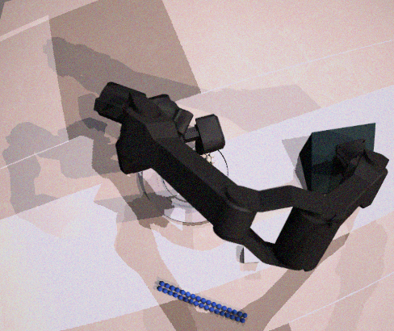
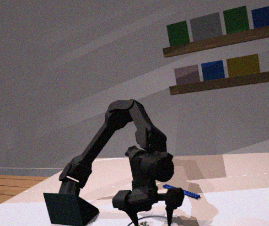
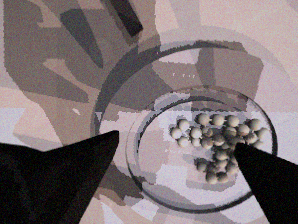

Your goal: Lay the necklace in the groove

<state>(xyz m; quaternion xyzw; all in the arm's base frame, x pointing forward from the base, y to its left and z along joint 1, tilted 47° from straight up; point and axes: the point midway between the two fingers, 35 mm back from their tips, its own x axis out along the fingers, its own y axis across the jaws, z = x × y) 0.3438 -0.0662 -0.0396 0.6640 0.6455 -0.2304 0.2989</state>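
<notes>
The pearl bead necklace (image 3: 217,140) lies bunched in a loose heap on the round bead board (image 3: 102,107) (image 1: 184,219), inside its inner ring and toward the right side. A few pearls (image 1: 208,158) show under the arm in the top view. The board is clear, with a raised outer rim and an inner ring. My gripper (image 3: 175,141) (image 2: 151,219) is open wide and empty. It hangs just above the board, with its right fingertip beside the heap and its left fingertip over the inner ring's left edge. The arm hides most of the board in the top and exterior views.
A blue bead strand (image 1: 201,302) lies straight on the table, away from the board. A dark teal block (image 1: 340,145) (image 2: 64,209) carries the arm's base. A small pale cube (image 1: 245,255) sits near the arm's elbow. Shelves with coloured boxes (image 2: 221,41) hang on the back wall.
</notes>
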